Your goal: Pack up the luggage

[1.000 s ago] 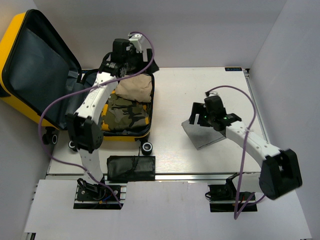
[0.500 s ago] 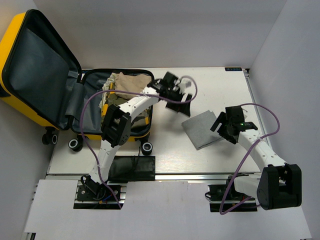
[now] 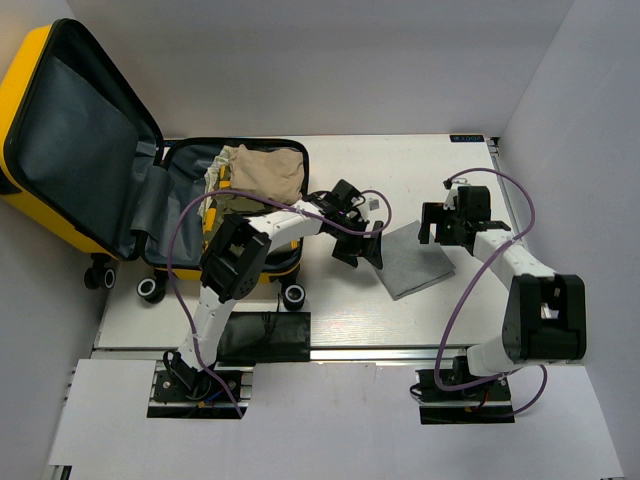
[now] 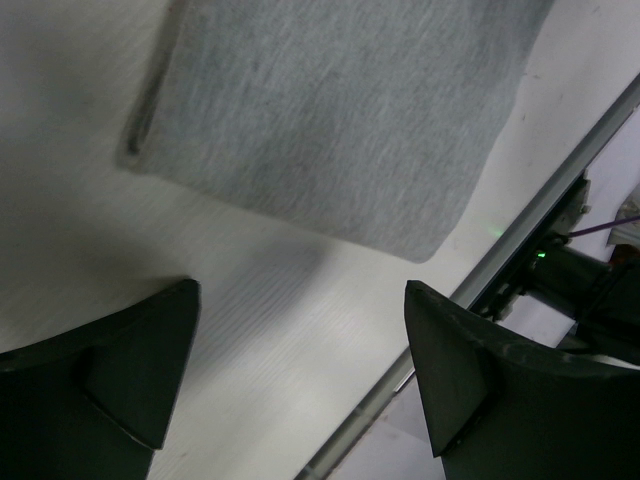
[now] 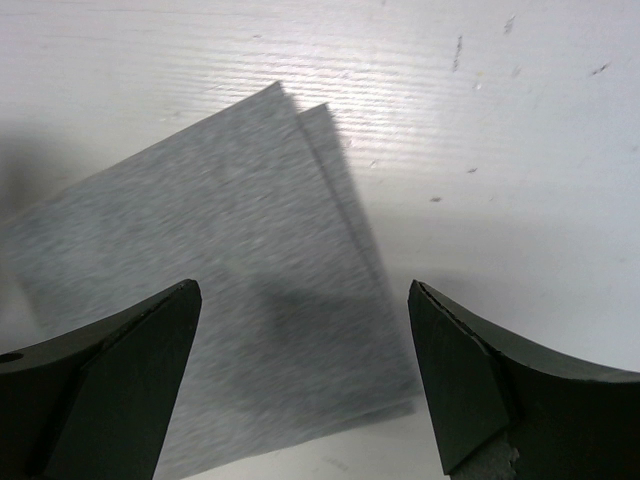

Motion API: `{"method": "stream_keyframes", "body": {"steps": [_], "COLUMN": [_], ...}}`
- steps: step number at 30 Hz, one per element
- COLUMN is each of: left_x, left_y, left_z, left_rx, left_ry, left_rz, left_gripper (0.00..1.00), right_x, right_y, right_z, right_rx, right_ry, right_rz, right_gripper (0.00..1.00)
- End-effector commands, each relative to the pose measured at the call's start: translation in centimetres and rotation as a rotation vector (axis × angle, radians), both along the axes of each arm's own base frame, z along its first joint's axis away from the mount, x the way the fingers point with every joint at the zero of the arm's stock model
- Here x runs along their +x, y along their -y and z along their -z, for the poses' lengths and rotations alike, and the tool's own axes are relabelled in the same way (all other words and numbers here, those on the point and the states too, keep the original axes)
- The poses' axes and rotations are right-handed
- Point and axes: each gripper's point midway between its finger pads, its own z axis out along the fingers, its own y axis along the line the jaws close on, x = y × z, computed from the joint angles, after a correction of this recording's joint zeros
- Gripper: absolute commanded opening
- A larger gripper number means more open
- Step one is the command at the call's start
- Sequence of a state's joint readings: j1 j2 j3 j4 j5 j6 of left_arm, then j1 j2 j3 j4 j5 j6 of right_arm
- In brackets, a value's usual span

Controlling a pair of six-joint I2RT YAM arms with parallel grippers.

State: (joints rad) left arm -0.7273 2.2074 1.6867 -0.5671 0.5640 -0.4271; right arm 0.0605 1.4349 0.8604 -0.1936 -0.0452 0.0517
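The yellow suitcase [image 3: 18,95] lies open at the left, its lid up, with a beige folded cloth [image 3: 265,170] in its base. A grey folded cloth [image 3: 412,260] lies flat on the table at centre right. My left gripper [image 3: 362,245] is open and empty, low at the cloth's left edge. In the left wrist view the grey cloth [image 4: 330,110] lies just ahead of that gripper [image 4: 300,375]. My right gripper [image 3: 440,222] is open and empty over the cloth's far right corner. In the right wrist view the grey cloth [image 5: 220,280] lies between and ahead of that gripper [image 5: 300,385].
A flat black pouch [image 3: 262,337] lies at the table's near edge, in front of the suitcase. The suitcase's black wheels [image 3: 293,295] face the table's near side. White walls stand behind and at the right. A metal rail [image 4: 520,250] runs along the table's near edge.
My left arm has swung from over the suitcase to the grey cloth and dropped to its left edge. My right gripper has pulled away to the cloth's far right corner.
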Motion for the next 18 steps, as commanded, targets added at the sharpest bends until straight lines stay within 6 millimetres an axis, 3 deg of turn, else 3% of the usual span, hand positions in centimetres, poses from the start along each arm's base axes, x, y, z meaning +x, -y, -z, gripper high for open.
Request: {"method": "stream_keyframes", "body": {"steps": [1, 4, 9, 12, 13, 18], "left_x": [0.6, 1.4, 3.1, 4.6, 5.0, 6.1], "left_y": [1.1, 1.1, 1.4, 1.6, 1.4, 2.2], "left_z": [0.4, 1.1, 2.3, 2.5, 3.8, 3.8], "left_rx": [0.014, 0.065, 0.110, 0.147, 0.184, 0.181], "left_ry": [-0.017, 0.010, 0.032, 0.055, 0.055, 0.074], "left_rz": [-0.043, -0.084, -0.145, -0.172, -0.183, -0.180], "left_gripper": [0.93, 0.91, 0.78, 0.66, 0.58, 0.41], "right_x": [3.1, 4.1, 2.8, 2.2, 1.8, -0.2], "right_y": [1.4, 2.3, 1.6, 0.9, 0.6, -0.9], "right_z": [-1.3, -0.6, 3.4, 5.1, 5.6, 8.2], "right_rx": [-0.078, -0.050, 0.031, 0.088, 0.109, 0.207], "right_ry": [0.100, 0.077, -0.068, -0.135, -0.160, -0.268], "right_rz": [-0.084, -0.090, -0.108, -0.113, -0.115, -0.110], "right_gripper": [0.89, 0.89, 0.89, 0.88, 0.87, 0.82]}}
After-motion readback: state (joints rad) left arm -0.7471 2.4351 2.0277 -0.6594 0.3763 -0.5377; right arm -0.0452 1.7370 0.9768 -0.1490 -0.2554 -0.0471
